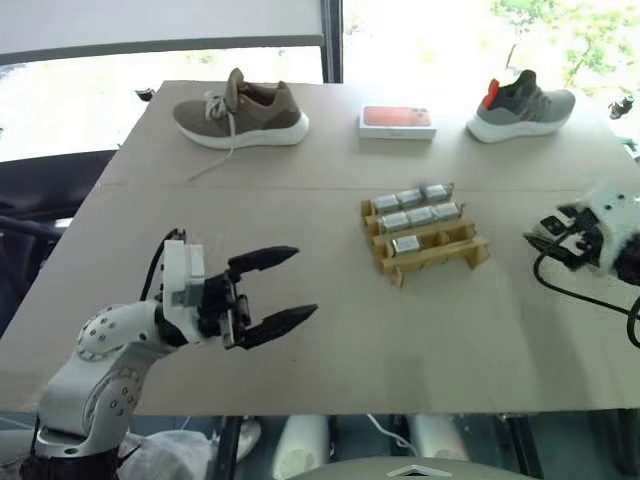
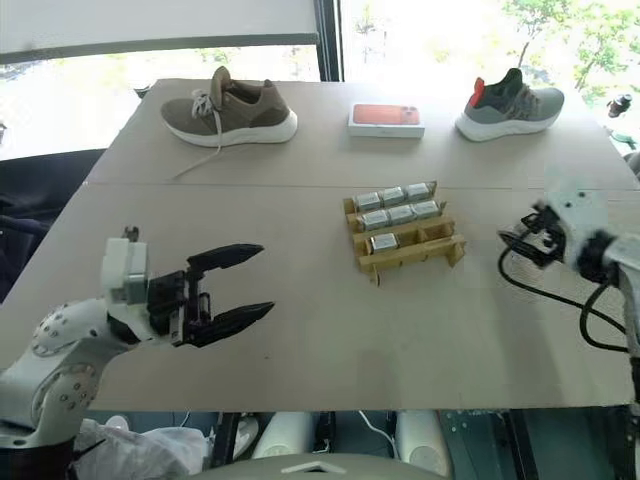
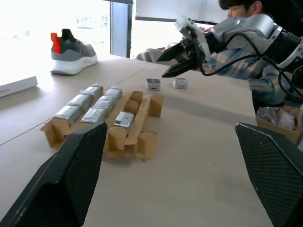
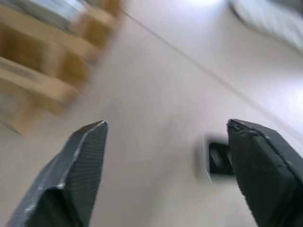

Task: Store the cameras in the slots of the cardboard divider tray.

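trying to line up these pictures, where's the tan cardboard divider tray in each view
Left eye view: tan cardboard divider tray, right of centre.
Right eye view: centre, slightly right.
Left wrist view: left of middle.
Right wrist view: blurred, upper left corner.
Shared landmark: grey shoe with red heel tab.

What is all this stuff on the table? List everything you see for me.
Table: one, tan, under everything.
Cardboard divider tray: one, tan, table centre.
Cameras in tray: seven, silver-grey, filling its two far rows, one in the next.
Loose cameras: two, silver-grey, on the table right of the tray.
Brown shoe: one, far left.
Grey shoe: one, red heel tab, far right.
Flat box: one, white with red top, between the shoes.
Person: one, plaid sleeve, beside the table.
Left gripper: black, open, near left.
Right gripper: black, open, above the loose cameras.
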